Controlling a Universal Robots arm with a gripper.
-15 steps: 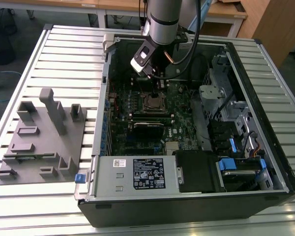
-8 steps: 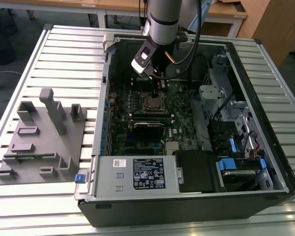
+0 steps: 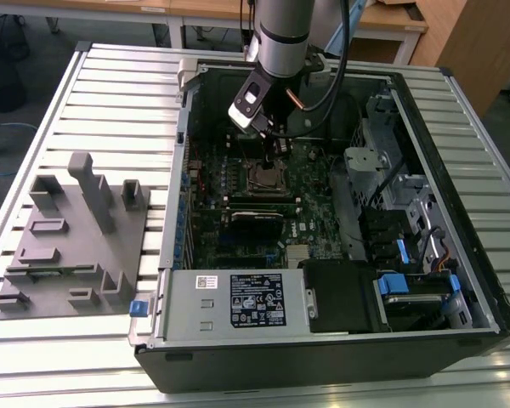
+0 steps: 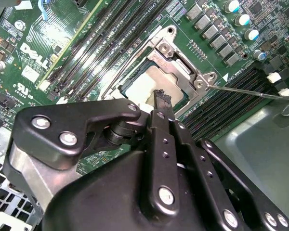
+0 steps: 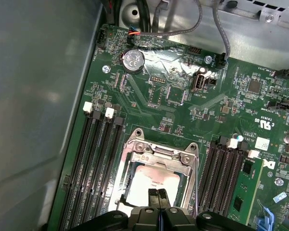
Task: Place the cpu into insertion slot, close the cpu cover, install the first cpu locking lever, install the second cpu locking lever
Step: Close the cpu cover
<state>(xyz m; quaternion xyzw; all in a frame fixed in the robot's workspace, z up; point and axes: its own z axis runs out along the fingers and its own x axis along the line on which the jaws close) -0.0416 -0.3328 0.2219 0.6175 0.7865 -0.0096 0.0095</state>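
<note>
Slatted tabletop, computer case open: fingers clenched tight together, tips just above the cpu, cpu cover lying flat around it.

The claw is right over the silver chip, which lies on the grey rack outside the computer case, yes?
No. The claw is over the cpu, but it sits framed by the cpu cover on the green board inside the case; the first wrist view shows it.

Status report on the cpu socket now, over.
Gripper shut, tips over the cpu. Chip in the slot, cpu cover down around it. One locking lever sticks out sideways. Nothing blocks the socket.
</note>
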